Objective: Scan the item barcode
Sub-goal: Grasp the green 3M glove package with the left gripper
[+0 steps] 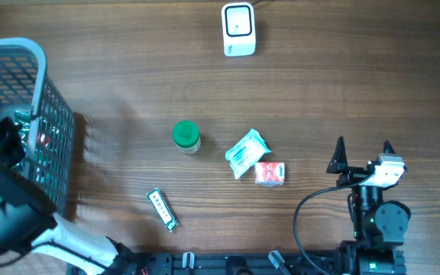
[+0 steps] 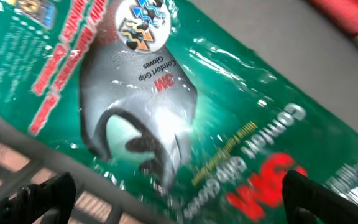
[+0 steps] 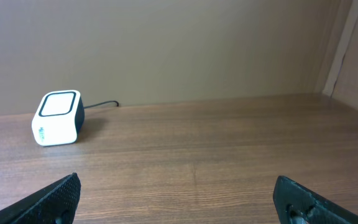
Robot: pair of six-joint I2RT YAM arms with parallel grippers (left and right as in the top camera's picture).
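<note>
Left fingers [image 2: 39,198] spread wide, nothing pinched, hovering over green glove pack [image 2: 229,112] inside the basket [image 1: 52,114] at far left of the bench [image 1: 342,84]. The pack lies flat against the basket's grid wall. It looks light, soft and floppy, and the glossy film is likely slippery. Best hold is probably an edge or a corner, pinching film and contents together, not the flat face. Barcode not visible. Right fingers [image 3: 55,196] also spread and empty, near right. Scanner [image 1: 238,29] sits far centre, well apart from the basket.
</note>
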